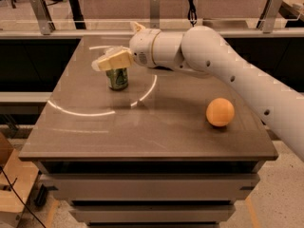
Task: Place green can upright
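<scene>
**Small green patterned metal drink can (117, 79) stands upright, pincer (110, 61) over its top**

From my station I see the brown, flat-topped bench (156, 132) filling most of the camera view, with its drawer-like front panels facing me at the near edge. The green can is on the bench's far left part, standing on its end with its base flat on the surface and its sides vertical. Pale markings show on the green side that faces me. Its top end is hidden from me.

The pincer sits directly over the can, cream-yellow and pointing left, and it covers the can's upper rim. It seems to be touching the top of the can or just above it. The pincer is fully open, and it has no hold on the can.

The thick white robot arm (228, 65) enters from the right edge near me and runs up and left across the bench. It ends in a rounded white wrist just right of the can.

A round orange ball (220, 112) rests on the right side of the bench, nearer to me than the can and well apart from it. The arm passes above and behind it without touching it.

Curved streaks of reflected light (142, 91) arc across the glossy bench surface, passing near the can on its near and right sides.

Beyond the far edge of the bench runs a rail with upright metal posts (154, 6). Beside the bench's near left corner, on the floor, part of a light brown cardboard box (12, 189) shows.
</scene>
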You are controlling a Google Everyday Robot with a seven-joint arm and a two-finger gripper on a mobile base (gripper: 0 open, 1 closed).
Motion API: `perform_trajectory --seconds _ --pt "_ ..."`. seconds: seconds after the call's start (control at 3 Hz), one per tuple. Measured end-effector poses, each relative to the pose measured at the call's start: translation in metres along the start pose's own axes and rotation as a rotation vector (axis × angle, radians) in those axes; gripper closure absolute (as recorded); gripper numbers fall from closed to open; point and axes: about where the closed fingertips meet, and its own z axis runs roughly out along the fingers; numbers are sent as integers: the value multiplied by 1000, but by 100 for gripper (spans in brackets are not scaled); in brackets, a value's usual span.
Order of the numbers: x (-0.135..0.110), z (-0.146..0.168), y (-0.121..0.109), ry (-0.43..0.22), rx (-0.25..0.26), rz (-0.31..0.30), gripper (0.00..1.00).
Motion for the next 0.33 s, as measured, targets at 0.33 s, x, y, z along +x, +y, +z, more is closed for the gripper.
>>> perform_trajectory --seconds 0.33 --pt "0 0 0 0 0 0 0"
